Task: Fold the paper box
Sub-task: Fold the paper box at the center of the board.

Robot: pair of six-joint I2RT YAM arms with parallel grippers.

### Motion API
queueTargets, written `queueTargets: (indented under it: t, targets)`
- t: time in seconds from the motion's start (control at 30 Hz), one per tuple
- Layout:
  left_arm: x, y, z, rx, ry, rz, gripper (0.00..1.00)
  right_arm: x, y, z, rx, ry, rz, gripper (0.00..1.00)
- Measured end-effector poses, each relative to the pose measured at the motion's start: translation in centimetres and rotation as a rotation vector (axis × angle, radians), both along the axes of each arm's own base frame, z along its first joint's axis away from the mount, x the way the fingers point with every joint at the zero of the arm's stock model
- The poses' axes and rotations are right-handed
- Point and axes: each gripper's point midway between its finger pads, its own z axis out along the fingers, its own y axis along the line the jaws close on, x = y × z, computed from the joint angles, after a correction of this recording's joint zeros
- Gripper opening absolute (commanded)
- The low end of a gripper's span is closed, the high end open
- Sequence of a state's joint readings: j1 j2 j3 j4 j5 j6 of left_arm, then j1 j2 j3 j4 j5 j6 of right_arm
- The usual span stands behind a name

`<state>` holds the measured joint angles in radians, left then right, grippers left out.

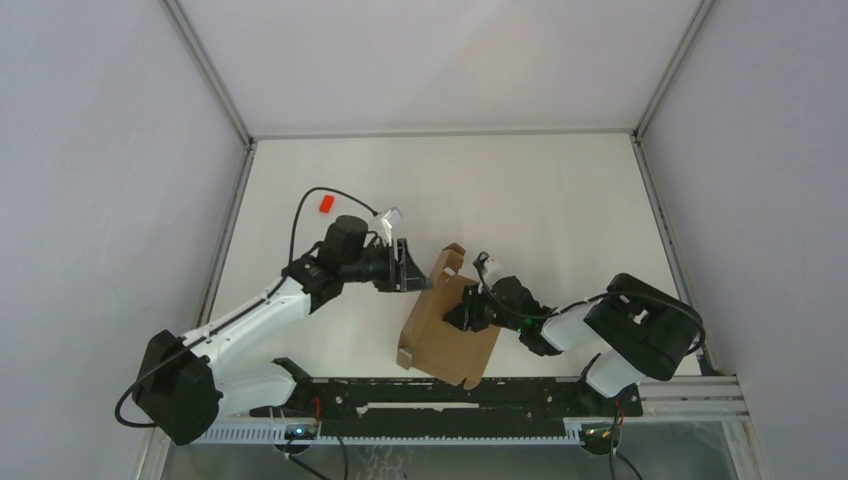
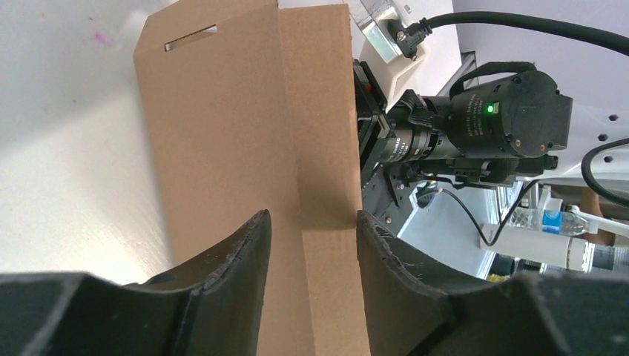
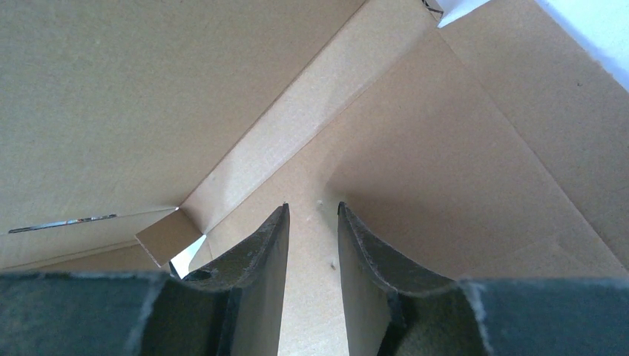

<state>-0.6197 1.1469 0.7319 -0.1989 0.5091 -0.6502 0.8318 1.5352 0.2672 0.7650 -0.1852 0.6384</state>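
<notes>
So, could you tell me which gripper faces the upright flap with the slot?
The left gripper, at the raised slotted flap of the paper box; the right gripper reaches into the box's inner fold.

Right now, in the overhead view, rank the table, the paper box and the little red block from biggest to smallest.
1. table, by far the largest
2. paper box
3. red block, tiny beside the others
None of these look close in size.

I see bright, even light from overhead; the table (image 2: 44, 111) blows out white in my left wrist view, and the paper box (image 3: 445, 163) carries soft shadows
</notes>
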Motion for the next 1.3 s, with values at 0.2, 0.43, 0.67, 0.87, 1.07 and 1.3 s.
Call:
queueTargets:
  t: [0.2,0.43,0.67,0.87,1.07,1.3]
  targets:
    - [-0.1,-0.3,0.3,-0.020,-0.002,-0.014,0.55,0.0,0.0,0.0,0.001,-0.001,0.001,0.39]
    - [-0.1,-0.4,-0.4,-0.017,0.010,-0.020,0.54,0.0,0.0,0.0,0.000,0.000,0.002,0.39]
    - [-0.2,-0.8,-0.3,-0.039,0.006,-0.042,0.54,-0.1,0.1,0.0,0.002,0.000,0.004,0.39]
    - [-0.4,-1.2,-1.1,-0.057,0.028,-0.066,0.53,-0.1,0.1,0.0,0.002,0.001,0.005,0.39]
    - [-0.5,-1.4,-1.1,-0.065,0.033,-0.070,0.53,-0.1,0.1,0.0,0.002,0.000,0.005,0.39]
    - [-0.4,-1.3,-1.3,-0.057,0.033,-0.065,0.53,-0.1,0.1,0.0,0.002,0.001,0.005,0.39]
